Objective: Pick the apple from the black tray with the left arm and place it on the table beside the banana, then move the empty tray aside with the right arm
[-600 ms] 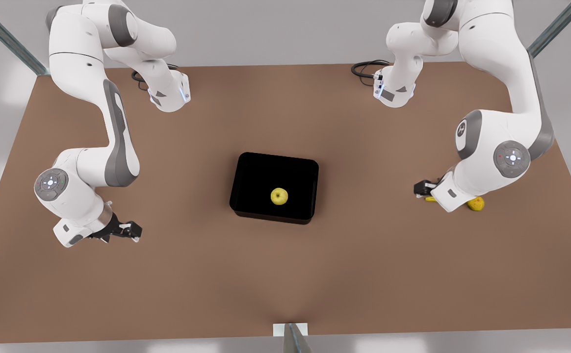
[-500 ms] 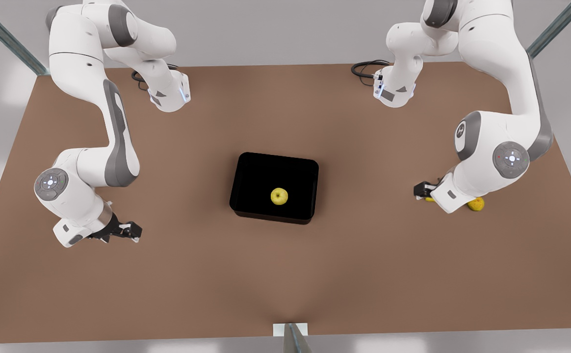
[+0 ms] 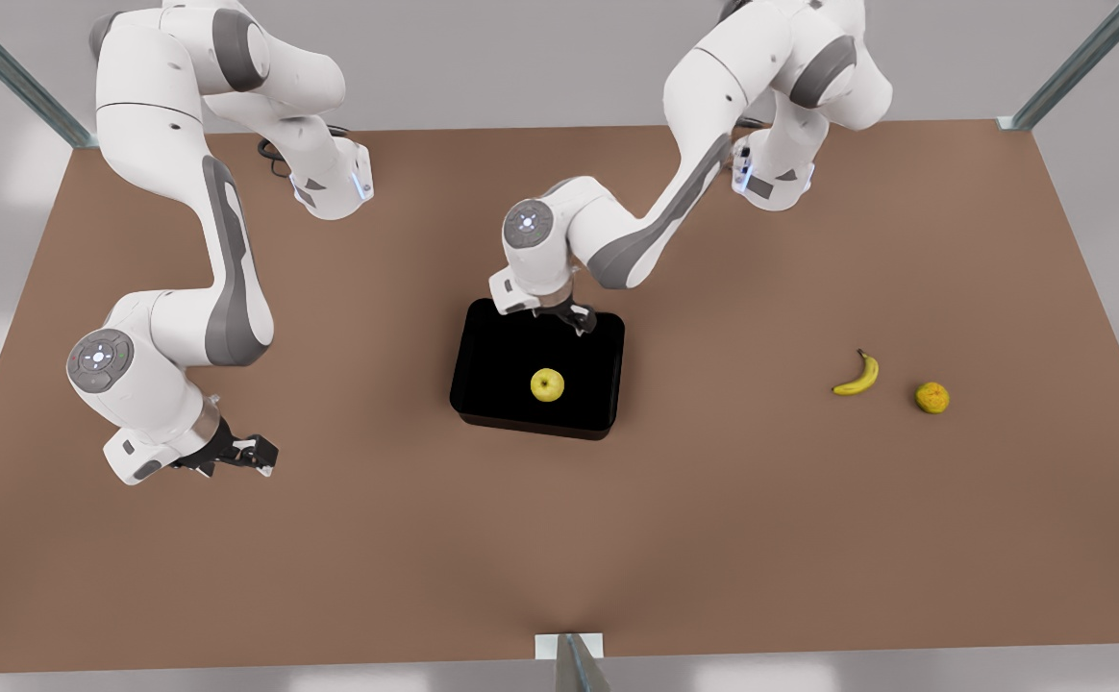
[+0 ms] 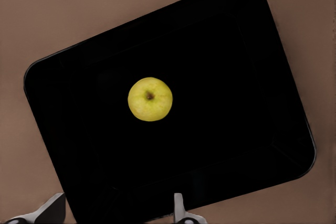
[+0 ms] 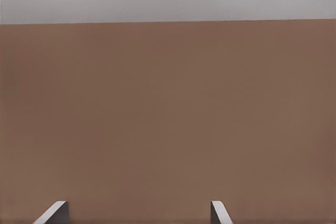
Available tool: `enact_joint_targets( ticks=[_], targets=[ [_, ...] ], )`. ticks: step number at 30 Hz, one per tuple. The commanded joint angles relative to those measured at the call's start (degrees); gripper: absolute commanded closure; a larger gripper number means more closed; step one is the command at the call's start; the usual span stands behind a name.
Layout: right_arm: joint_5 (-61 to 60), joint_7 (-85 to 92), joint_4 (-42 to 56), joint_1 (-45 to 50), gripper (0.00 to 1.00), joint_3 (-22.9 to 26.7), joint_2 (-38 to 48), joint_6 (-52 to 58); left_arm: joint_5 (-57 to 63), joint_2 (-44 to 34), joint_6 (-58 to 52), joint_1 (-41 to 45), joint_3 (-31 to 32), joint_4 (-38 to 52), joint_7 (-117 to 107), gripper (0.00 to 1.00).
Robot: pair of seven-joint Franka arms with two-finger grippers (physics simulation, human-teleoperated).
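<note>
While left gripper [image 3: 576,322] jaws spread over black tray [image 3: 492,332] w/ apple [image 3: 547,385], right gripper [image 3: 257,452] spread, waiting.

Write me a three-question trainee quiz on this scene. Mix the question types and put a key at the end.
1. True or false: the apple lies inside the black tray.
2. Which arm's hand hangs over the tray's far edge in the front view? A) left hand B) right hand C) neither
3. Fill in: on the table, the round orange-yellow fruit sits to the front view's right of the ______.

Key
1. True. The left wrist view shows the apple resting on the tray floor.
2. A. Its fingers are spread open. The right hand waits, open, at the front view's left.
3. banana
</note>
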State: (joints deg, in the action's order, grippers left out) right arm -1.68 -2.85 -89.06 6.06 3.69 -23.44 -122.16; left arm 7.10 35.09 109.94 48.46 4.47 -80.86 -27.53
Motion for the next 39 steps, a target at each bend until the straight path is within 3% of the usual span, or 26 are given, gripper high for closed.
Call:
enact_joint_targets(
  ticks=[1, 9, 27, 39],
  targets=[
    [-0.1, 0.0, 0.0, 0.0, 0.0, 0.0, 0.1, 0.0, 2.9, 3.1, 12.3, 1.3, -0.1, 1.4, -52.8, 0.0],
    [-0.1, 0.0, 0.0, 0.0, 0.0, 0.0, 0.1, 0.0, 2.9, 9.6, 11.7, -0.5, -1.9, 9.6, -44.8, 0.0],
    [0.0, 0.0, 0.0, 0.0, 0.0, 0.0, -0.1, 0.0, 4.7, 13.9, 21.6, -0.1, -2.9, 2.6, -37.7, 0.0],
    [0.1, 0.0, 0.0, 0.0, 0.0, 0.0, -0.2, 0.0, 5.9, 17.3, 23.6, -0.2, -3.0, 2.9, -37.7, 0.0]
  ],
)
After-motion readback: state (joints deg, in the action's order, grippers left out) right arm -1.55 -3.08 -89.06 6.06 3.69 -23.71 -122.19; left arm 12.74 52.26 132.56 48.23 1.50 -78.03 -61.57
